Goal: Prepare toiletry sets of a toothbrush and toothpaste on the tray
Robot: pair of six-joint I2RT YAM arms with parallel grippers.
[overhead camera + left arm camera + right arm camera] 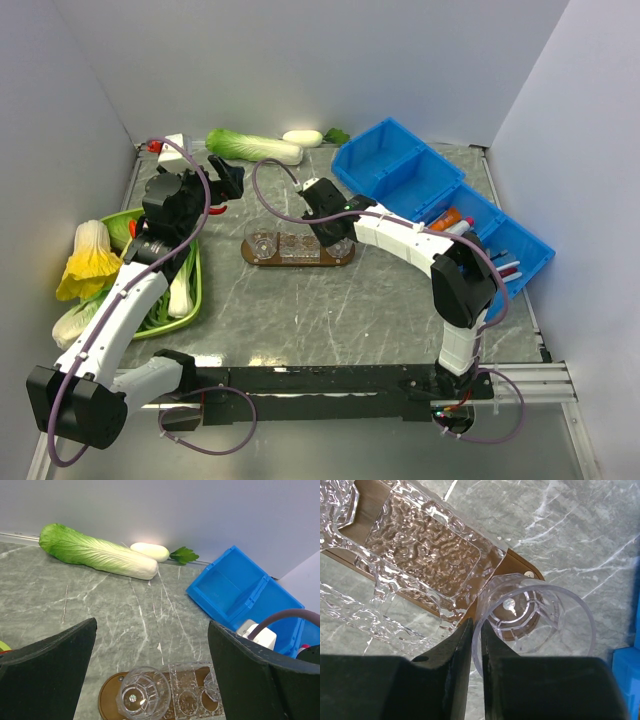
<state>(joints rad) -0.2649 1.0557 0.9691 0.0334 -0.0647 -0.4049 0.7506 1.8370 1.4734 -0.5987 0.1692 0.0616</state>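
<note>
The tray lies mid-counter, carrying two round clear cups with one ribbed clear holder between them. The right hand sits at the tray's right end, fingers almost together astride the end cup's wall; whether they press it I cannot tell. The left hand hangs spread wide behind the tray. Two blue bins line the right edge, with one orange toothpaste in the nearer. One cabbage and one radish hug the back wall. Bare counter lies before the tray.
</note>
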